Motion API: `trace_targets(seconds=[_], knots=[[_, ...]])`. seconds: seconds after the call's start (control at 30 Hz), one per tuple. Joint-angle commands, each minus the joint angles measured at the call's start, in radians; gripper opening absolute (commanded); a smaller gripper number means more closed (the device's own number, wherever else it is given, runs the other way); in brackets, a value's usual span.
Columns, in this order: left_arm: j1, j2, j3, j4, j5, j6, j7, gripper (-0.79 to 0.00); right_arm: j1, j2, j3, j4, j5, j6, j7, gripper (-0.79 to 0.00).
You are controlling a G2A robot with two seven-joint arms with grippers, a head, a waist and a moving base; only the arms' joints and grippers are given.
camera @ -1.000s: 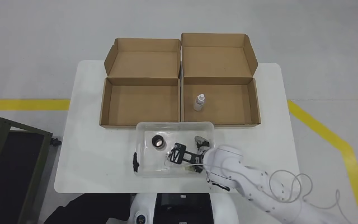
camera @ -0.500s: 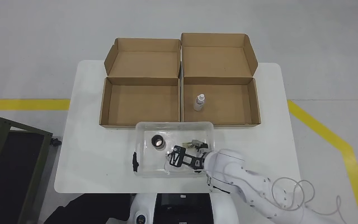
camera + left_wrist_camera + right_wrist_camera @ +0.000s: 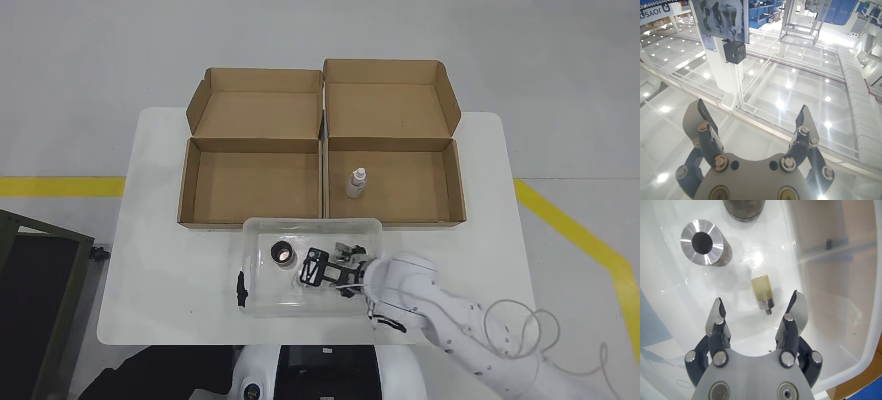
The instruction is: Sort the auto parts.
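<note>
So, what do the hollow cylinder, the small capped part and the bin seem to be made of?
Hollow cylinder: probably steel or aluminium, its machined end face shining in bright wedges.
Small capped part: a dull yellowish body, likely rubber or plastic, on a polished metal base with a threaded stud.
Bin: translucent white plastic, glossy; brown shapes show through its wall.

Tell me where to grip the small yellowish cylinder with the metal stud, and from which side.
Grip the yellowish plastic cylinder with a threaded metal stud across its wider body, from above: it lies flat on the clear plastic bin floor, and the stud looks too thin. The open right end effector straddles it.
</note>
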Motion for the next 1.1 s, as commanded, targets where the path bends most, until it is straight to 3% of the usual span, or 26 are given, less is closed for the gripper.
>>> trace_targets(seconds=[0.0,0.1,0.43,0.73,1.07], knots=[[0.0,0.0,0.0,0.0,0.0,0.0,0.0,0.0,0.01,-0.005,-0.001,0.019,0.02,-0.01,-0.007,-0.265],[0.0,0.0,0.0,0.0,0.0,0.0,0.0,0.0,0.017,-0.01,-0.001,0.032,0.033,-0.017,-0.018,-0.376],[0.0,0.0,0.0,0.0,0.0,0.0,0.0,0.0,0.006,-0.016,-0.002,0.034,0.014,-0.025,-0.014,-0.61],[0.0,0.0,0.0,0.0,0.0,0.0,0.0,0.0,-0.022,-0.015,0.012,0.002,-0.009,-0.007,0.024,-0.483],[0.0,0.0,0.0,0.0,0.0,0.0,0.0,0.0,-0.047,-0.017,0.024,-0.017,-0.013,0.021,0.079,-0.502]])
